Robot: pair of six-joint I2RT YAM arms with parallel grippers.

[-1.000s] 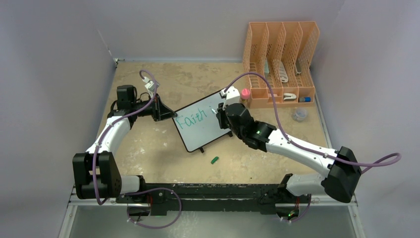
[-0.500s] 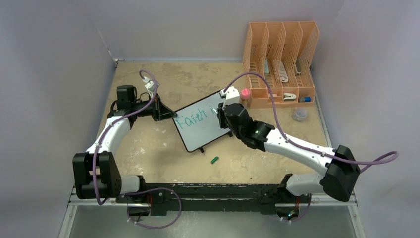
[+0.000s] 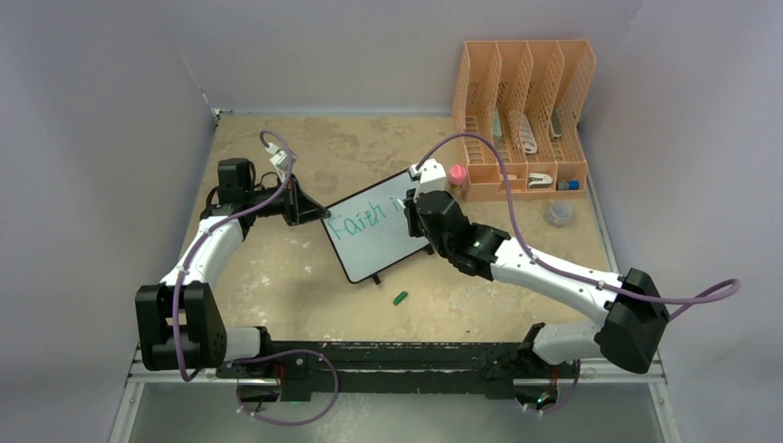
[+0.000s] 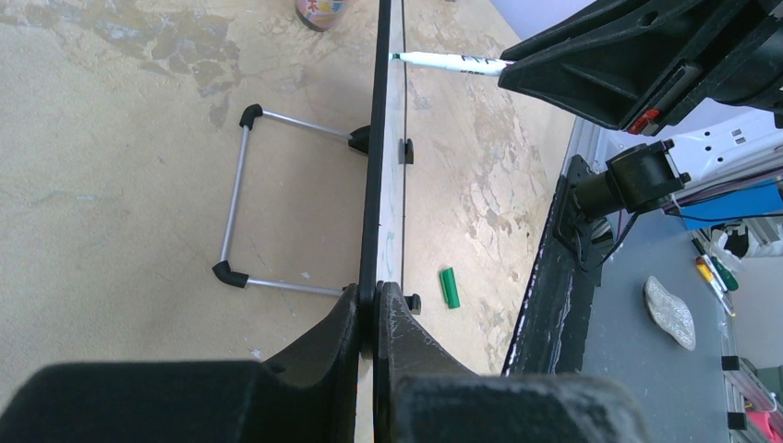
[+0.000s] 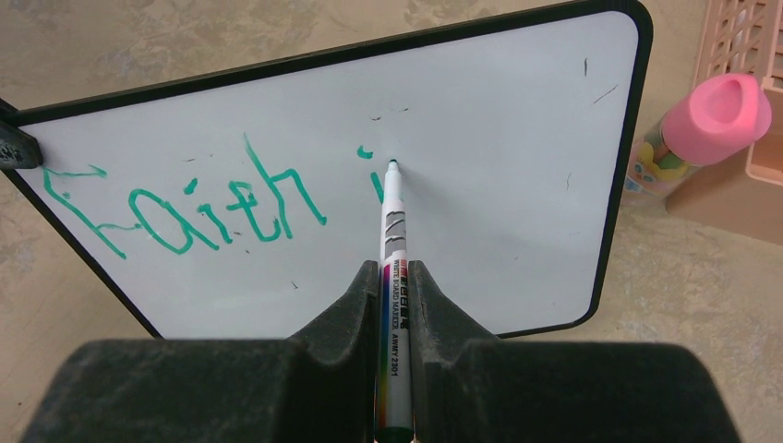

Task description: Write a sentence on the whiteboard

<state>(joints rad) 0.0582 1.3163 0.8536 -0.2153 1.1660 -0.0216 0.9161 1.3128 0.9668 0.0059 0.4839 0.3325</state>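
On the table (image 3: 277, 268): one whiteboard (image 5: 517, 185), one marker (image 5: 394, 268), one green cap (image 3: 400, 298).
The left gripper (image 4: 374, 305) pinches the whiteboard's edge; the right gripper (image 5: 394, 277) clamps the marker beside the lettering (image 5: 212, 203) "Faith i".

Left edge of whiteboard (image 3: 374, 231) blocked by left gripper (image 4: 377, 306). Right gripper (image 5: 395, 277) with marker (image 5: 391, 221) fronts its face. Bottle (image 3: 456, 174) and rack (image 3: 522, 111) crowd its right corner. Wire stand (image 4: 235, 198) behind. Green cap (image 3: 400, 297) near front. Open tabletop (image 3: 295, 272) elsewhere.

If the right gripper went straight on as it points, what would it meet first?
The black-framed whiteboard: the white green-tipped marker in the right gripper points at its face beside the green "i", apparently touching.
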